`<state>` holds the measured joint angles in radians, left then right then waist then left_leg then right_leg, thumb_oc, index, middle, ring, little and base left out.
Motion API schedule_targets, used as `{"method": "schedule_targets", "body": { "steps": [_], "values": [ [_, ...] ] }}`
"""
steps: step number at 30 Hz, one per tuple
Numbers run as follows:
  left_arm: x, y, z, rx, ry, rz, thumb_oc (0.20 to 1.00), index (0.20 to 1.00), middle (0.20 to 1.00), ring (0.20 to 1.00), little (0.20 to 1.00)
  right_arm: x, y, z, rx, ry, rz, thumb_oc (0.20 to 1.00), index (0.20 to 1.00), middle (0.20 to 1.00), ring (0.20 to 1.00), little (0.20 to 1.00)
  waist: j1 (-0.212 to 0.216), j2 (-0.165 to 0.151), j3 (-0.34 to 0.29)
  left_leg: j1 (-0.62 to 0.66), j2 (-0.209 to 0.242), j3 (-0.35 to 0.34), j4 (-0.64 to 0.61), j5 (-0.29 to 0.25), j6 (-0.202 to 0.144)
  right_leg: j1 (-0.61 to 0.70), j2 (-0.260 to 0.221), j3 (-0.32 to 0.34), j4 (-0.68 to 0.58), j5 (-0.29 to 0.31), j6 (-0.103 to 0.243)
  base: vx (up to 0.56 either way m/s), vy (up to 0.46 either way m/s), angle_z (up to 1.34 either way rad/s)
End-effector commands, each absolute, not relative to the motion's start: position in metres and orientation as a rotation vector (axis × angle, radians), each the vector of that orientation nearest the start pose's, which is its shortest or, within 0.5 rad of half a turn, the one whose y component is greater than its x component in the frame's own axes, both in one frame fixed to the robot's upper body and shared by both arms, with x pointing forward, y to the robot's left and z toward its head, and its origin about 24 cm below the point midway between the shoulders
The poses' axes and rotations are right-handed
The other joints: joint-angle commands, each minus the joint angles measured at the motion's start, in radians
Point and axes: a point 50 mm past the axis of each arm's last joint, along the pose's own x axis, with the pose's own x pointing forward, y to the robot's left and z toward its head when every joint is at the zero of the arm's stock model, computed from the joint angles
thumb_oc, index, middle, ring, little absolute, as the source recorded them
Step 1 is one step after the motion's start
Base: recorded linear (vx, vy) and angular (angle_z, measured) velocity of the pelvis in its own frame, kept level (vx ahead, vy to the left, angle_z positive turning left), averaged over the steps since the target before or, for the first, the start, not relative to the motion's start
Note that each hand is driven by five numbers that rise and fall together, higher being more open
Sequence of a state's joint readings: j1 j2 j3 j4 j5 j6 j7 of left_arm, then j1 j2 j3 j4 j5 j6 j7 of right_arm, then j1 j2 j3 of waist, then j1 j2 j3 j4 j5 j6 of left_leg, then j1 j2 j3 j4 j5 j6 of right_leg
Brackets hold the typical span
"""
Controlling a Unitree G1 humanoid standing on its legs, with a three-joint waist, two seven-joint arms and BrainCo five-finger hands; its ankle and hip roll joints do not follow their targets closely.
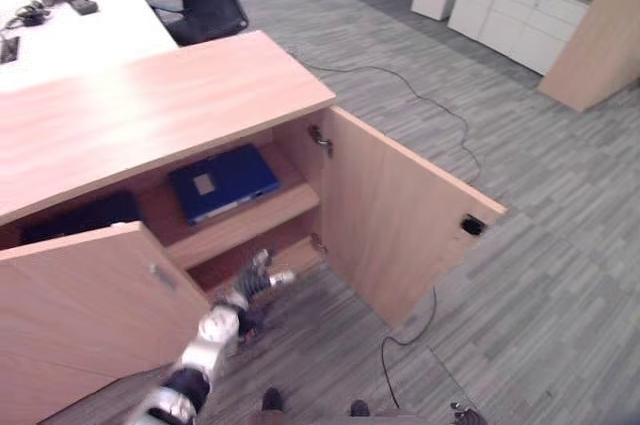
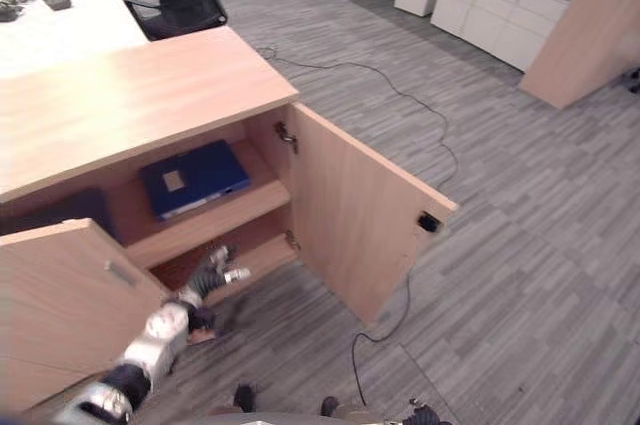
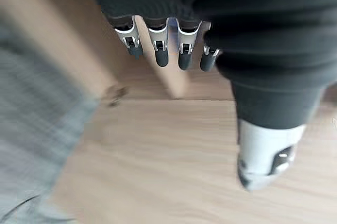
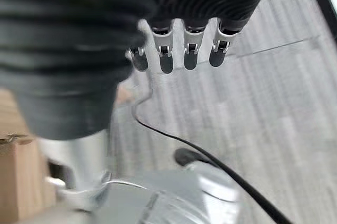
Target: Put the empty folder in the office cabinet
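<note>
One wooden cabinet (image 1: 150, 105) stands with two doors swung open: the right door (image 1: 395, 220) and the left door (image 1: 85, 305). One dark blue folder (image 1: 222, 181) with a small pale label, its writing unreadable, lies flat on the upper shelf (image 1: 250, 220). Left hand (image 1: 258, 281) hangs by the lower shelf, fingers relaxed, empty. Right hand (image 4: 174, 50) hangs over grey floor (image 1: 560, 245), fingers straight, empty.

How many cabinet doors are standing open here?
2. The right door is swung wide toward the floor space; the left door is open beside the left hand. Nothing suggests a hidden third.
</note>
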<state>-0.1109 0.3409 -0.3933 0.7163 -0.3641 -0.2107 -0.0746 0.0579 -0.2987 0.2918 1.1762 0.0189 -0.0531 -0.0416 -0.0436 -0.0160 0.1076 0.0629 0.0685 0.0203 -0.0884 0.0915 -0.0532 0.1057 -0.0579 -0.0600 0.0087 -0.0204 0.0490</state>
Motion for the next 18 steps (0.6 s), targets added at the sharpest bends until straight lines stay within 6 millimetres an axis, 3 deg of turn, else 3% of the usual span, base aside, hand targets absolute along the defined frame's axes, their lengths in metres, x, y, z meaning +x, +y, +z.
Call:
{"method": "schedule_targets", "body": {
  "steps": [1,10,14,18],
  "values": [
    [0.249,0.191,-0.043,0.125,0.330,-0.266,1.000,1.000,1.000,1.000,1.000,0.093,-0.232,-0.158,-0.442,1.160,0.096,1.000,1.000,1.000,1.000,1.000,0.038,-0.028,-0.014,-0.030,-0.018,0.007,0.024,-0.057,-0.030,0.024,-0.090,0.046,0.011,-0.064,0.124,-0.02,0.208,0.27],
    [0.212,0.201,-0.083,0.146,0.529,-0.223,1.000,1.000,1.000,1.000,1.000,0.107,-0.224,-0.157,-0.452,1.132,0.114,1.000,1.000,1.000,1.000,1.000,0.070,-0.027,-0.014,-0.033,-0.050,0.035,0.008,-0.078,0.003,-0.026,-0.139,-0.003,0.074,-0.037,0.169,-0.03,0.108,0.06],
    [0.191,0.207,-0.103,0.232,0.651,-0.207,1.000,1.000,1.000,1.000,1.000,0.124,-0.222,-0.153,-0.439,1.086,0.092,1.000,1.000,1.000,1.000,1.000,0.078,-0.012,0.017,-0.008,-0.042,0.078,0.020,-0.099,0.022,-0.090,-0.159,-0.093,0.231,-0.009,0.185,-0.03,0.072,-0.29],
    [0.174,0.206,-0.117,0.293,0.737,-0.242,1.000,1.000,1.000,1.000,1.000,0.131,-0.222,-0.151,-0.440,1.064,0.080,1.000,1.000,1.000,1.000,1.000,0.094,-0.002,0.023,0.008,-0.016,0.146,0.026,-0.110,0.013,-0.078,-0.276,-0.301,0.204,0.057,0.170,-0.06,-0.063,-0.57]
  ]
}}
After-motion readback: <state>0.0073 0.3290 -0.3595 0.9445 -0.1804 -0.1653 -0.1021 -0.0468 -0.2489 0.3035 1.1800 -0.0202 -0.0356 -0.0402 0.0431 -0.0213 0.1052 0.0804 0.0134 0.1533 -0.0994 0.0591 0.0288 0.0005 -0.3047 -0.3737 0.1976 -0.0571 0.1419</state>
